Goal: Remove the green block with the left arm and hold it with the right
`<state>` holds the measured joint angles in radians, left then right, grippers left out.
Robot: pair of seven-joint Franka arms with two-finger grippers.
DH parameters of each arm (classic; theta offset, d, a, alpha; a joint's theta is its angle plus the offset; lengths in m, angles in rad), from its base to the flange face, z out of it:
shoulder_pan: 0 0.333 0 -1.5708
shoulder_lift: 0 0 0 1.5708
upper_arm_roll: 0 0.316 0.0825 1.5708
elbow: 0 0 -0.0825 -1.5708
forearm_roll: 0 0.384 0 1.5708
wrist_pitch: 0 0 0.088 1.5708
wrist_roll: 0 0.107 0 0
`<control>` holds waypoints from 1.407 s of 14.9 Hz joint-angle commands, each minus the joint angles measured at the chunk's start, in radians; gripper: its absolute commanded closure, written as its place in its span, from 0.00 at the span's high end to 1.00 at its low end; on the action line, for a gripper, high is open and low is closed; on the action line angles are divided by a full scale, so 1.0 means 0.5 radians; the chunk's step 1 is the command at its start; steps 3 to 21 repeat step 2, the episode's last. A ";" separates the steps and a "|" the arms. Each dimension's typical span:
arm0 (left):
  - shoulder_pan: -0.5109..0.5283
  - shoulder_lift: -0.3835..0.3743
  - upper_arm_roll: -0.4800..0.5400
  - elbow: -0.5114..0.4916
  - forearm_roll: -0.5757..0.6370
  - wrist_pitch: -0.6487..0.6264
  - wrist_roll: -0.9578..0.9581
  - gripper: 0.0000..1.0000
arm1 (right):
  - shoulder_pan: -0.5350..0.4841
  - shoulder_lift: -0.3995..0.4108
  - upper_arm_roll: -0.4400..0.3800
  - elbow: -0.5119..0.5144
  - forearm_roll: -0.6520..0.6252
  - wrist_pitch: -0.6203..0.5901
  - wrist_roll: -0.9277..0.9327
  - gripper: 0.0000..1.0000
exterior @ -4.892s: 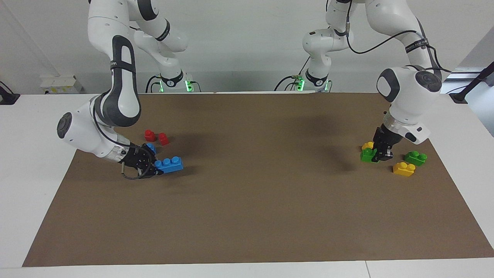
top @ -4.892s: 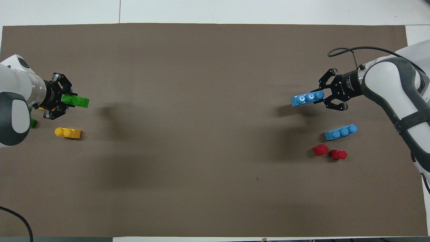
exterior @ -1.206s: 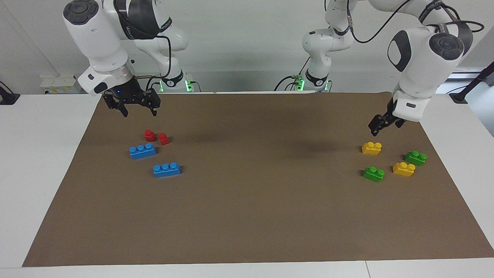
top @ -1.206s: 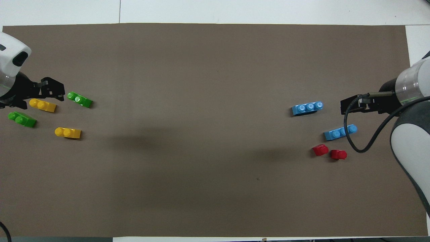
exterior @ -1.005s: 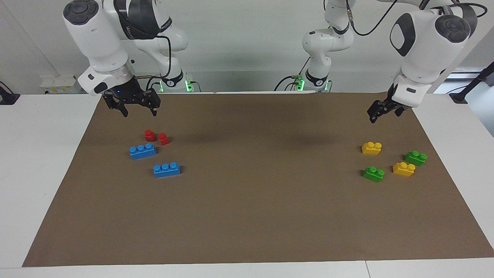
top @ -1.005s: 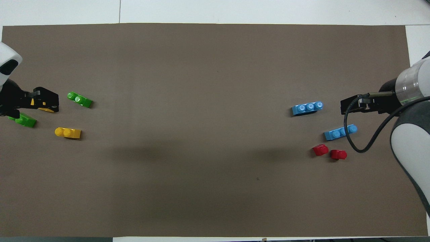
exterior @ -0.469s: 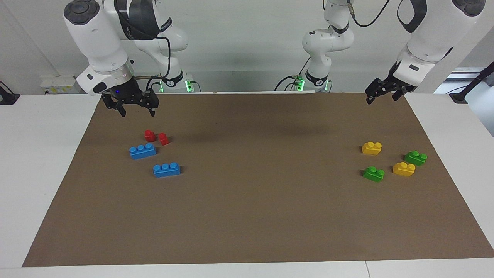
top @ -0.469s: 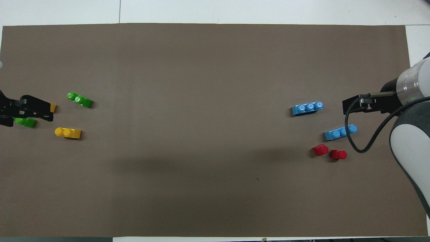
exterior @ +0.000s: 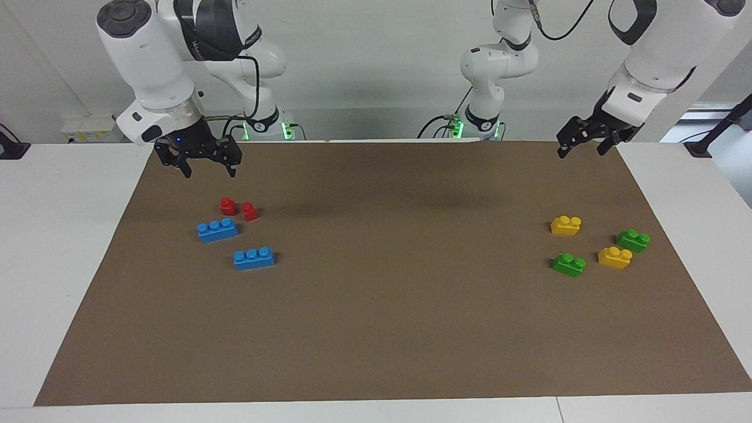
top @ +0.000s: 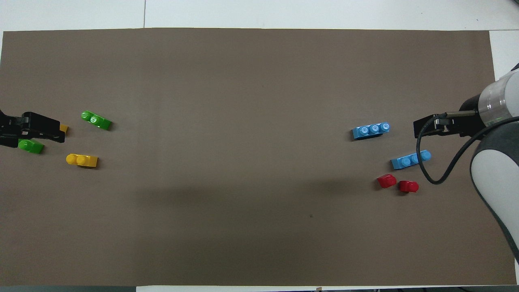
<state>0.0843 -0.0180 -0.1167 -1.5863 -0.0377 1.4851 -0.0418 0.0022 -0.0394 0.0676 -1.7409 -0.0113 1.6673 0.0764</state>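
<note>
Two green blocks lie on the brown mat at the left arm's end. One green block [exterior: 568,264] [top: 95,120] lies alone, farther from the robots than a yellow brick [exterior: 566,225]. The second green block [exterior: 633,239] [top: 30,146] lies beside another yellow brick [exterior: 614,257] [top: 82,160]. My left gripper [exterior: 580,151] [top: 56,129] is open and empty, raised over the mat's left end. My right gripper [exterior: 211,173] [top: 415,127] is open and empty, raised at the right arm's end.
Two blue three-stud bricks [exterior: 217,229] [exterior: 254,258] and two small red pieces [exterior: 228,205] [exterior: 249,211] lie at the right arm's end. The brown mat [exterior: 376,329] covers the table.
The left gripper has let go of the green block, which now lies alone on the mat, and has risen back toward the robots. The right gripper released the blue brick and rose.
</note>
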 commanded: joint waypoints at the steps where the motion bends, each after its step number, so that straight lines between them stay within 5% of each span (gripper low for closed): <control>1: 0.012 -0.022 -0.006 0.000 -0.023 0.012 0.047 1.00 | -0.020 -0.001 0.009 0.012 -0.039 -0.027 -0.045 1.00; 21: 0.009 -0.022 -0.006 0.000 -0.023 0.015 0.047 1.00 | -0.020 -0.001 0.009 0.009 -0.039 -0.027 -0.042 1.00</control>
